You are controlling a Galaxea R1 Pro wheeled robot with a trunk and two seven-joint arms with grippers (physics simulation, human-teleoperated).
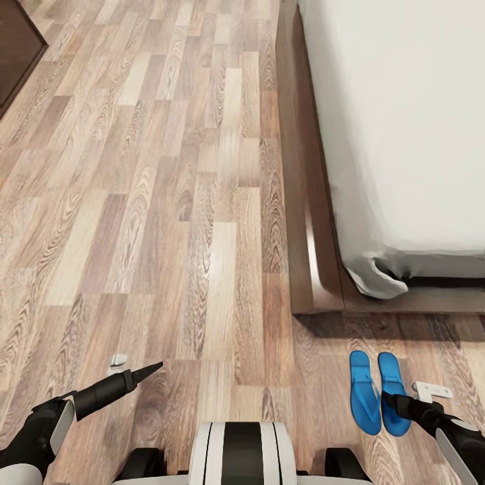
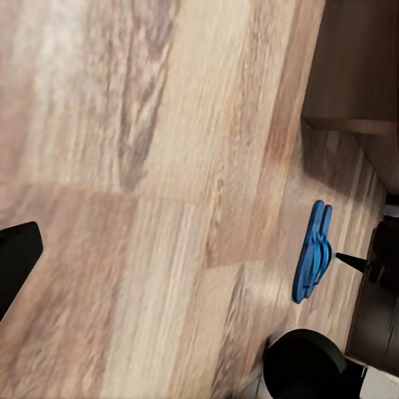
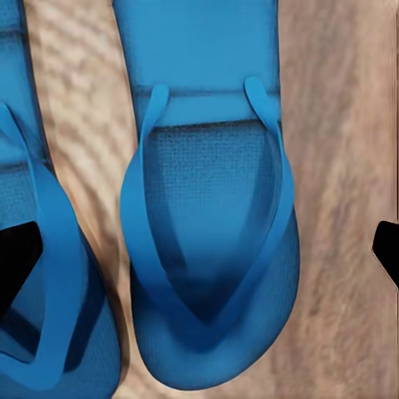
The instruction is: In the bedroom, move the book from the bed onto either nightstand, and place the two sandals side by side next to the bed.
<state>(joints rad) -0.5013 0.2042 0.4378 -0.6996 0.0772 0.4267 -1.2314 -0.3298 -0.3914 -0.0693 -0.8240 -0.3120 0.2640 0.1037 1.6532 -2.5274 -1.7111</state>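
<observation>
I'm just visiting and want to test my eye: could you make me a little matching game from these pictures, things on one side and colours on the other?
Things:
1. sandals
2. mattress
3. bed frame
4. floor

Colours:
A. dark brown wood
B. bright blue
C. light-brown planks
D. pale grey-white

Pairs: 1-B, 2-D, 3-A, 4-C

- Left arm low at left side of head view; left gripper points forward and inward, fingertips wide apart, holding nothing.
- Right gripper spread wide, dark fingertips at opposite frame edges, empty.
</observation>
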